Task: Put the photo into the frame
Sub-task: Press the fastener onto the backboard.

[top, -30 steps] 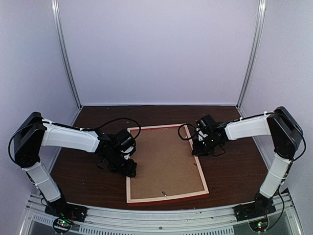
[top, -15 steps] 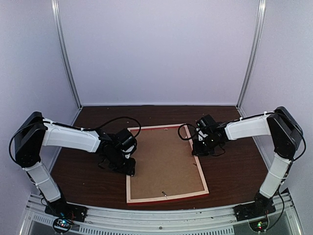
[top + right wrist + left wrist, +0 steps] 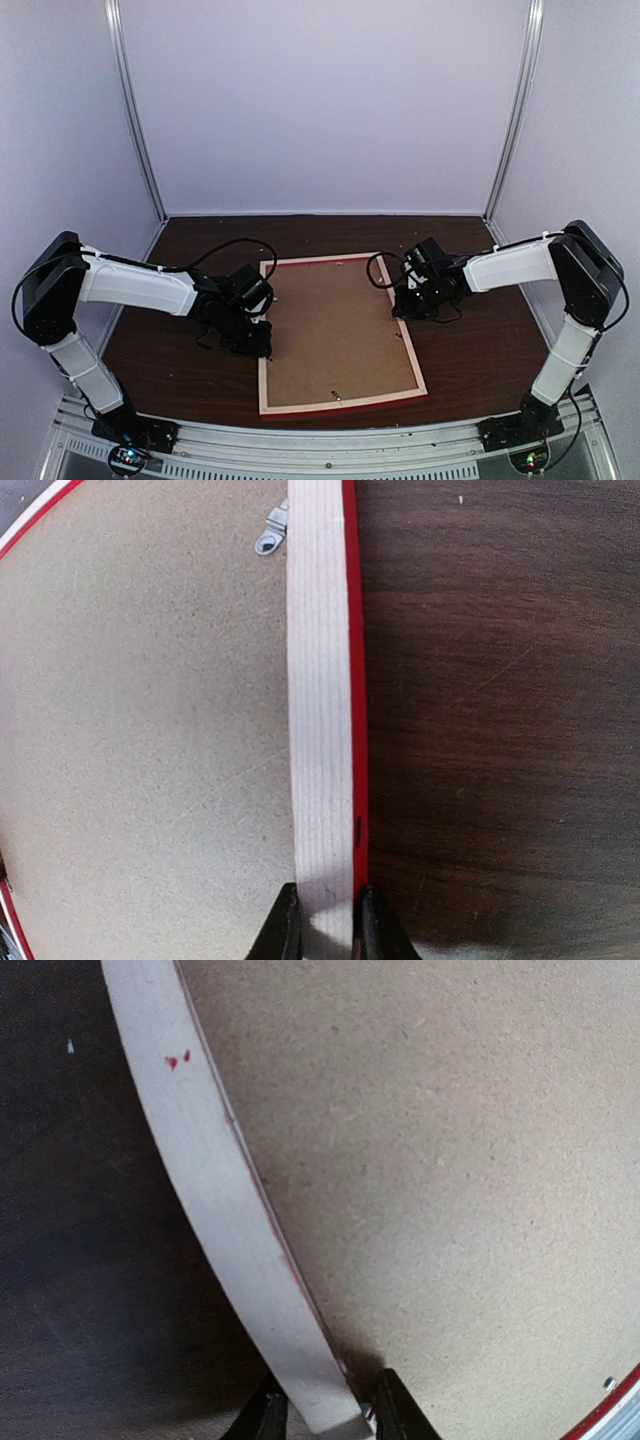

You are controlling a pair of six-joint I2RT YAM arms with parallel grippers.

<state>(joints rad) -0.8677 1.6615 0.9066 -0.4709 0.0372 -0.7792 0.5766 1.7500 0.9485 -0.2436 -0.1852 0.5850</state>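
Observation:
The frame (image 3: 340, 403) lies face down on the dark table, pale wood up, red showing only at its edges. A brown backing board (image 3: 335, 330) fills it, and the photo is hidden from view. My left gripper (image 3: 262, 345) straddles the left rail (image 3: 215, 1190). In the left wrist view its fingers (image 3: 330, 1420) stand on either side of the rail, with a narrow dark gap on the board side. My right gripper (image 3: 405, 300) is shut on the right rail (image 3: 320, 680), its fingers (image 3: 325, 925) pressed against both sides.
A small metal clip (image 3: 270, 535) sits on the backing board (image 3: 150, 730) beside the right rail. Another fastener (image 3: 610, 1384) shows near the frame's red edge. Pale walls and metal posts enclose the table.
My left gripper's jaws have narrowed around the left rail and that arm has shifted slightly. The right arm and the frame have stayed where they were.

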